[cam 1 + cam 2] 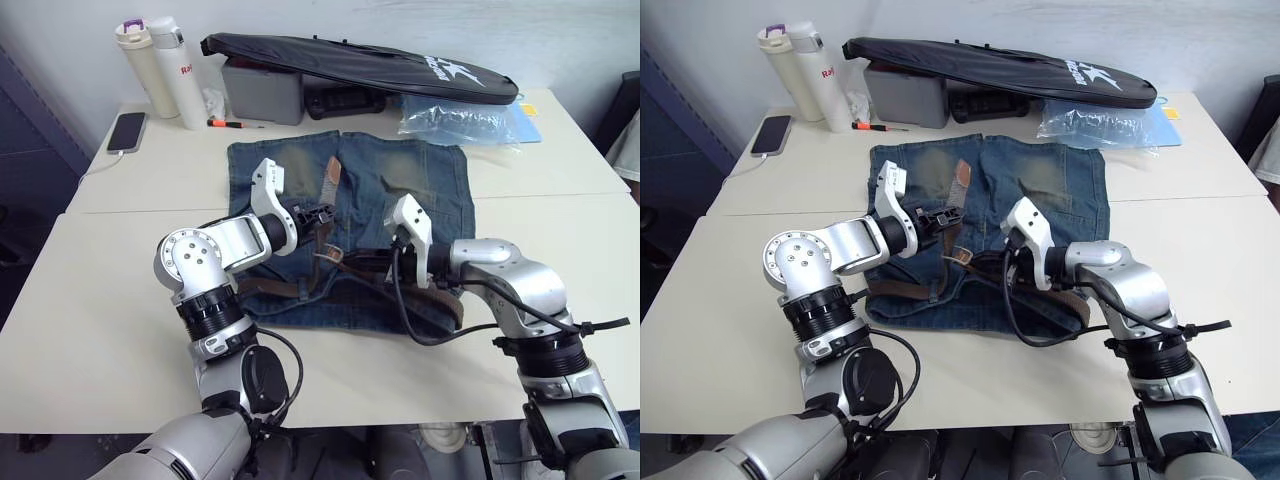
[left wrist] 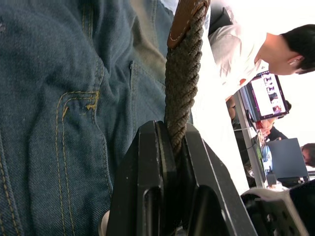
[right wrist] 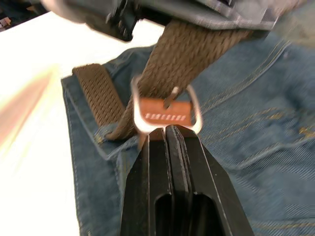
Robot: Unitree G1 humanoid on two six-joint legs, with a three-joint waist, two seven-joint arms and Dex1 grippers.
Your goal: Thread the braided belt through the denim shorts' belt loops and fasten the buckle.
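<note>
The denim shorts (image 1: 400,200) are spread on the table (image 1: 100,300); the braided belt (image 2: 182,83) is pinched by the left gripper (image 2: 172,142) above the waistband; the buckle (image 3: 166,112) is clamped by the right gripper (image 3: 166,135).

Two arms in brushed silver housings with black ribbed rotary joints; round silver elbow cap bearing a ring of small dark screws, left arm. White angular wrist brackets. Black cables looped along both forearms. Left gripper (image 2: 170,162) and right gripper (image 3: 170,167): black, apparently plastic, slab-shaped fingers.
</note>
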